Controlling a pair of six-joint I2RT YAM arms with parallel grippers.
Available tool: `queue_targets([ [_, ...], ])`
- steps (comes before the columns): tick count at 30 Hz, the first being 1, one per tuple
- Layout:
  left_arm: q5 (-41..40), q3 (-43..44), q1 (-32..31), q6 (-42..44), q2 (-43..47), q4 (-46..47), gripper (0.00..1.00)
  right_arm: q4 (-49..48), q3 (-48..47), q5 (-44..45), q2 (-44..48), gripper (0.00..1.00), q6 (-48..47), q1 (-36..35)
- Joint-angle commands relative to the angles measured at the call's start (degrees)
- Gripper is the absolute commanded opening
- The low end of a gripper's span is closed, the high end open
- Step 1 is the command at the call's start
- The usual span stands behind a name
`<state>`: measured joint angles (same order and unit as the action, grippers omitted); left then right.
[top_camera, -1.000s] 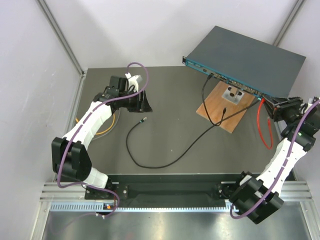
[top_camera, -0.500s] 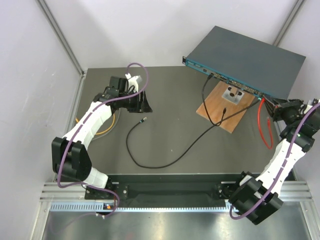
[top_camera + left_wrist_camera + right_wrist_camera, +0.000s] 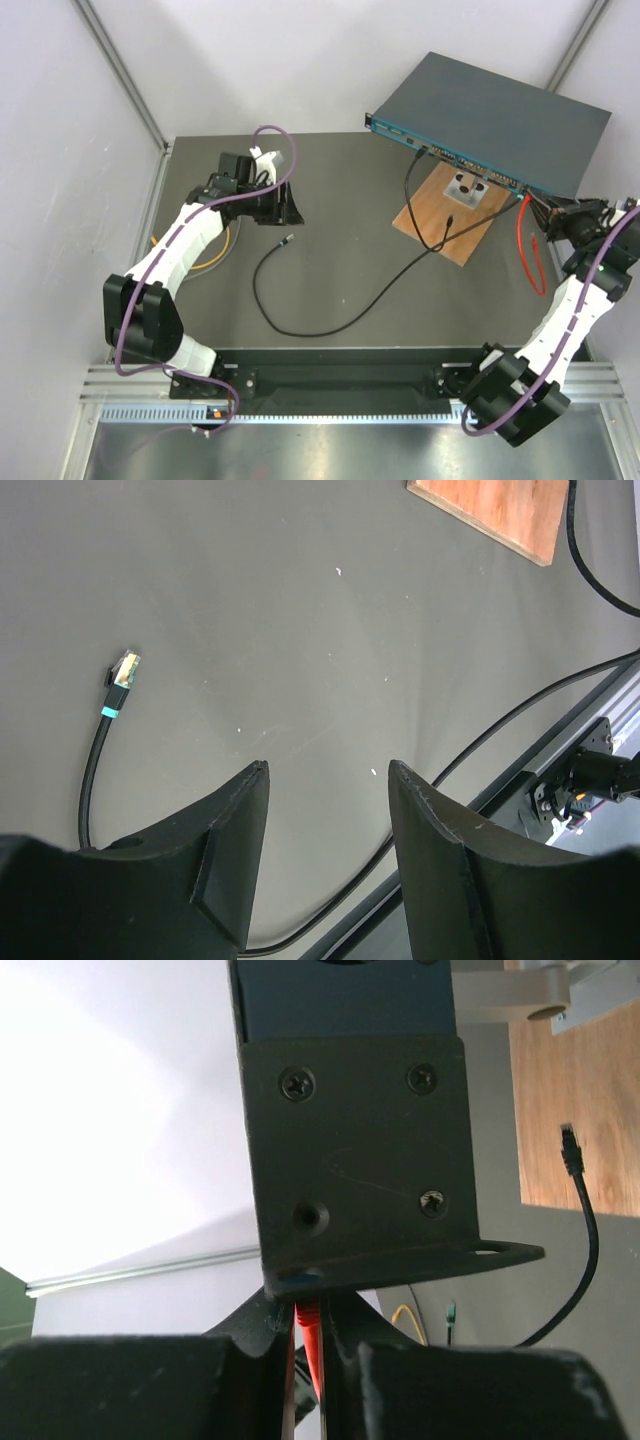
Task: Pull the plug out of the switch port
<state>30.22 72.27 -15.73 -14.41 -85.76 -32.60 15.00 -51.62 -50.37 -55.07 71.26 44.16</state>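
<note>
Grasp step: right gripper (image 3: 547, 213) pinched shut on red cable plug (image 3: 306, 1328), which looks seated at right end of wide flat dark grey-blue metal switch (image 3: 500, 110). Next, probably: release latch, pull straight off port face. Left gripper (image 3: 325, 815) spread, empty, well left of switch.

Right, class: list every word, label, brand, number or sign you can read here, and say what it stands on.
No text can be read in any view.
switch: any markings on its teal face are too small to read.
wooden board, mounting bracket, red plug: no lettering shows.
</note>
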Motion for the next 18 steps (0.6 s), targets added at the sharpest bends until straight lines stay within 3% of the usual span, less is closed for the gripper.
queue_targets([
  [1, 1.3, 0.9, 0.4, 1.2, 0.7, 1.0, 0.56, 7.4, -5.1, 10.2, -5.3, 0.0, -3.7, 0.8],
  [6, 1.2, 0.9, 0.5, 1.1, 0.4, 1.2, 0.56, 20.8, -12.2, 11.5, -8.1, 0.0, -9.5, 0.8],
  [12, 1.6, 0.9, 0.9, 1.1, 0.1, 1.6, 0.56, 41.8, -21.9, 14.9, -13.8, 0.0, -28.5, 0.8],
  [18, 1.7, 0.5, 1.0, 1.1, -0.2, 1.8, 0.56, 41.1, -19.7, 14.6, -13.5, 0.0, -32.4, -0.1],
])
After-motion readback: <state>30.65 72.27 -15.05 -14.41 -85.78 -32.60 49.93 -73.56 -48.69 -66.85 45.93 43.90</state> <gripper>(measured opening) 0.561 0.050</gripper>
